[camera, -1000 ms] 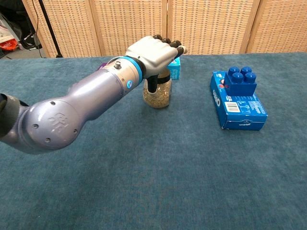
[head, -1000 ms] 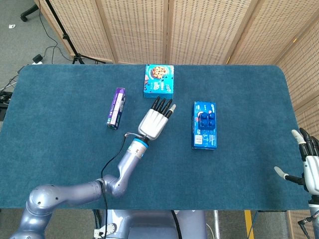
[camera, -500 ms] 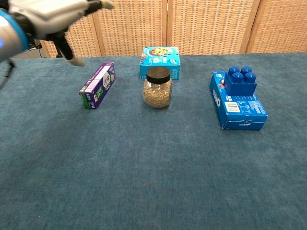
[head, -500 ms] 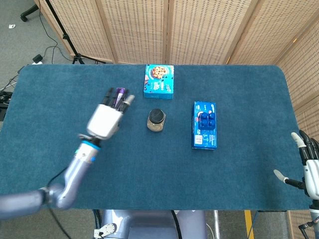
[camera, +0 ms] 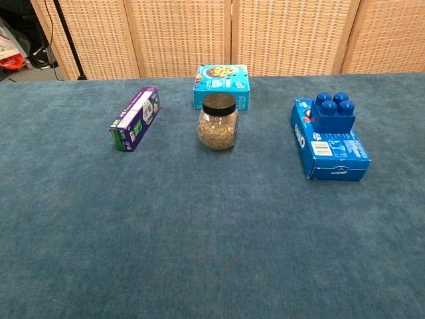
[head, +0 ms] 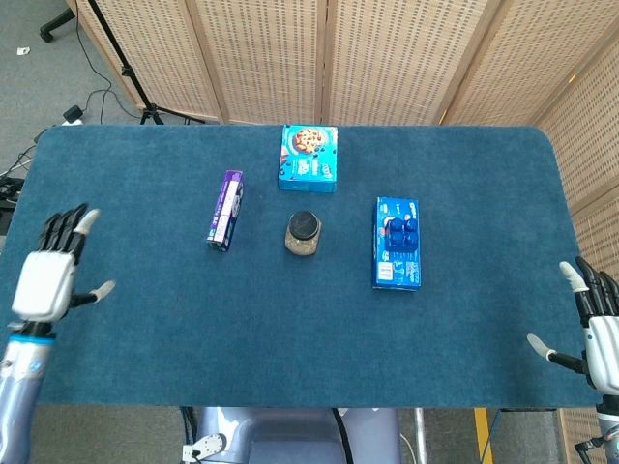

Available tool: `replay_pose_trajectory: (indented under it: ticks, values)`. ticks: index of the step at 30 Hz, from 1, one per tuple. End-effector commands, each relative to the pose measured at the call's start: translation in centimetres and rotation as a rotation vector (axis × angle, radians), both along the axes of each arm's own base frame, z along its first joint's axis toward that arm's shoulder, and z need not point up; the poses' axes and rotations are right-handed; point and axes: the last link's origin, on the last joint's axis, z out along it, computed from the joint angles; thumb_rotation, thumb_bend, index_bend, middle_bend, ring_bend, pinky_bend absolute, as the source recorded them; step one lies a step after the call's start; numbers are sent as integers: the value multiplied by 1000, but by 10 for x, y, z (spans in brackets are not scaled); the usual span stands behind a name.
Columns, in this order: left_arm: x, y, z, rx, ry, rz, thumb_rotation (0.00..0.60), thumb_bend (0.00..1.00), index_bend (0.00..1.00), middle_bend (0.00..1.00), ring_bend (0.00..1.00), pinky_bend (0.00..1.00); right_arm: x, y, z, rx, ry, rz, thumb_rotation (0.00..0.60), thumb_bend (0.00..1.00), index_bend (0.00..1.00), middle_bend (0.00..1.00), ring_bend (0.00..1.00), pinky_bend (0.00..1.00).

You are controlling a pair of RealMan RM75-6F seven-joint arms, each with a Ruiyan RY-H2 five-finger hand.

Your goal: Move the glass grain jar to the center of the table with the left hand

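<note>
The glass grain jar (head: pixel 303 234) (camera: pixel 218 122) has a black lid and stands upright near the middle of the blue table, with nothing touching it. My left hand (head: pixel 50 271) hovers at the table's left edge, far from the jar, fingers spread and holding nothing. My right hand (head: pixel 597 327) is at the lower right corner, off the table's edge, fingers apart and empty. Neither hand shows in the chest view.
A purple box (head: pixel 225 210) (camera: pixel 135 118) lies left of the jar. A teal cookie box (head: pixel 309 157) (camera: pixel 222 86) lies behind it. A blue box with a block on top (head: pixel 397 242) (camera: pixel 329 139) lies to its right. Wicker screens stand behind the table (head: pixel 145 329).
My left hand rose from over the jar and swung back left to the table's edge. The jar stayed where it stands. The right hand barely moved.
</note>
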Motion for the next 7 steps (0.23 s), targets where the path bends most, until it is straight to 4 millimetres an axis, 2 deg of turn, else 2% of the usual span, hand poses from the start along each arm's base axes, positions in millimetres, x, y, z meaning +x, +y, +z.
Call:
replay_pose_trajectory:
  ticks: [1,4,7]
  values:
    - [-50,-61,15,37,-66,71,600,0,0,0,0,0,0,3,0,-4,4,2,600,0,0,0,0,0]
    - [-65,-75,19,40,-97,110,600,0,0,0,0,0,1,5,2,-13,3,4,600,0,0,0,0,0]
    - [-71,-75,24,42,-70,120,600,0,0,0,0,0,0,7,4,-25,6,-3,600,0,0,0,0,0]
